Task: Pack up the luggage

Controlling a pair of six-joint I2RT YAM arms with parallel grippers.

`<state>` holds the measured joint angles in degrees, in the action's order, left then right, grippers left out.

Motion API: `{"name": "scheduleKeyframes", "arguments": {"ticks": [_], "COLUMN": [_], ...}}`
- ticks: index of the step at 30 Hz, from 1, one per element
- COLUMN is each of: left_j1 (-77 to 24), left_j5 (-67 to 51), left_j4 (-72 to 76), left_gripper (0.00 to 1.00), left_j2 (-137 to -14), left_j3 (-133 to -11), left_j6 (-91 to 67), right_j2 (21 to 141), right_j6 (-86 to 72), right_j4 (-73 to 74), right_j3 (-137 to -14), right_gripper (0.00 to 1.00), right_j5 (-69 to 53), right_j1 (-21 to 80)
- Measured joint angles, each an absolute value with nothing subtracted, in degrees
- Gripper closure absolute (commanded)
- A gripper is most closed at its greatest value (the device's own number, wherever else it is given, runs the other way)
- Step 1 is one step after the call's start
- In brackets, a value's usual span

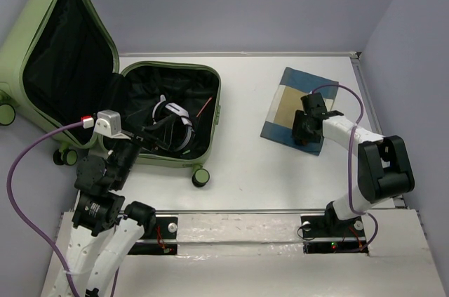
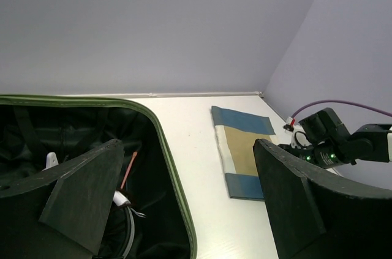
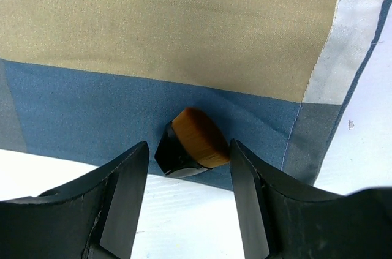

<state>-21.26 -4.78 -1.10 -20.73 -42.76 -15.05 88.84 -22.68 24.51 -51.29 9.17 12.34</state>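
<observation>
The luggage (image 1: 216, 104) is a light-green hard-shell suitcase lying open at the left, its lid (image 1: 28, 37) standing up and its black lining showing. Its green rim (image 2: 166, 149) crosses the left wrist view. My left gripper (image 1: 151, 135) (image 2: 190, 149) hangs open over the case, holding nothing. My right gripper (image 1: 303, 132) (image 3: 188, 149) is low over the near edge of a folded blue-and-tan cloth (image 1: 295, 100) (image 3: 153, 26). A small brush (image 3: 196, 139) with a black base and orange bristles lies between its fingers, which stand apart around it.
White-and-black headphones (image 1: 175, 113) and a thin orange-red stick (image 1: 205, 107) (image 2: 128, 170) lie inside the case. A suitcase wheel (image 1: 200, 177) sticks out at its near corner. Grey walls close the table at the back and right.
</observation>
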Motion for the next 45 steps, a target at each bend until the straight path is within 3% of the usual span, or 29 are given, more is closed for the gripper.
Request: {"name": "scheduleKeyframes", "arguments": {"ticks": [6,11,14,23,30,33,37,41,45], "left_j1": [-21.3,-21.3,-21.3,-21.3,-20.7,-20.5,-20.4,-20.2,-20.1], "left_j5": [-4.8,-4.8,-4.8,-4.8,-4.3,-3.7,-1.8,0.1,-2.0], "left_j4": [-1.1,-1.1,-1.1,-1.1,-1.1,-1.2,-1.2,-1.1,-0.8], "left_gripper": [0.01,0.01,0.01,0.01,0.01,0.01,0.01,0.01,0.01], "left_j2": [-20.7,-20.7,-20.7,-20.7,-21.3,-21.6,-21.5,-21.7,-24.0], "left_j3": [-42.8,-42.8,-42.8,-42.8,-42.8,-42.8,-42.7,-42.6,-42.6], "left_j6": [-15.0,-15.0,-15.1,-15.1,-15.7,-16.3,-17.1,-18.1,-18.8], "right_j2": [89.3,90.1,90.1,85.0,85.4,93.2,105.8,110.9,107.6], "right_j6": [-22.2,-21.9,-21.8,-21.4,-24.4,-25.5,-27.1,-28.1,-28.4], "right_j4": [24.5,24.6,24.6,26.2,25.2,20.8,15.5,12.8,11.8], "right_j3": [-51.3,-51.3,-51.4,-52.1,-64.7,-76.5,-93.8,-99.3,-92.5], "right_gripper": [0.4,0.54,0.68,0.69,0.68,0.59,0.15,0.12,0.16], "right_j5": [9.1,9.2,9.2,8.5,5.9,4.3,-2.7,-7.8,-7.7], "right_j1": [12.3,12.3,12.3,14.9,30.4,39.6,46.4,49.7,48.6]}}
